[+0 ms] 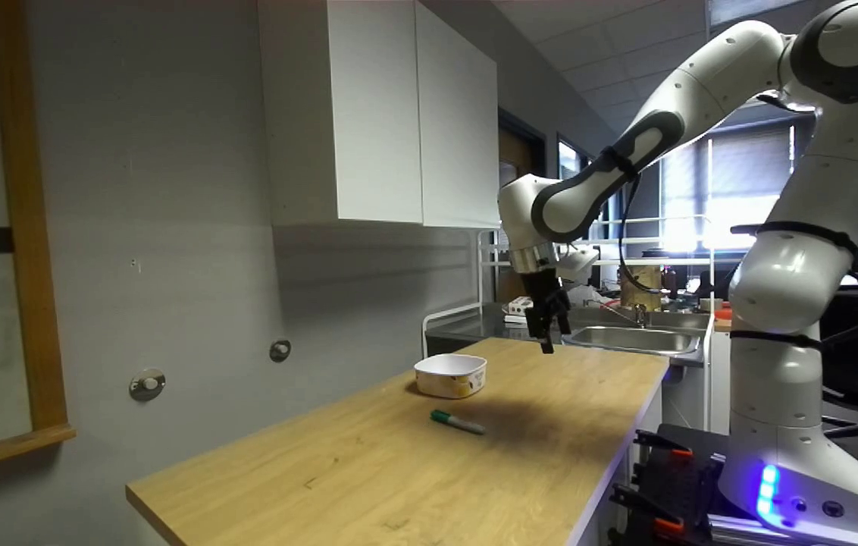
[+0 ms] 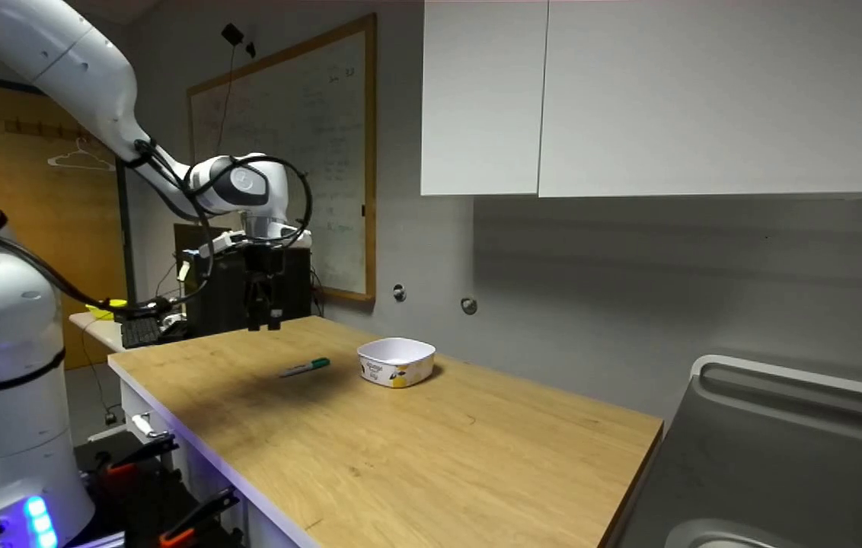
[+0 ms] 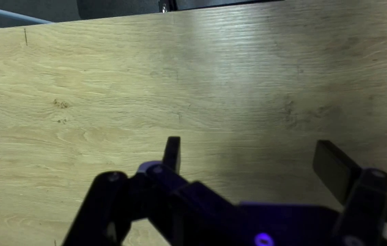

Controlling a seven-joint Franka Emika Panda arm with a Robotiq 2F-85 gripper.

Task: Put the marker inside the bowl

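Near the rounded white bowl (image 2: 398,371) we see a slim, green-capped grey marker (image 2: 305,367); our black gripper (image 3: 249,152) gapes wide.

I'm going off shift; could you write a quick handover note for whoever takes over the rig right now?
The black two-finger gripper is open and empty above the light wooden tabletop.
The grey green-capped marker lies on it, apart from the white rounded-square bowl with printed sides.
Done: marker not yet grasped.
Left: grasp the marker and put it inside the bowl.
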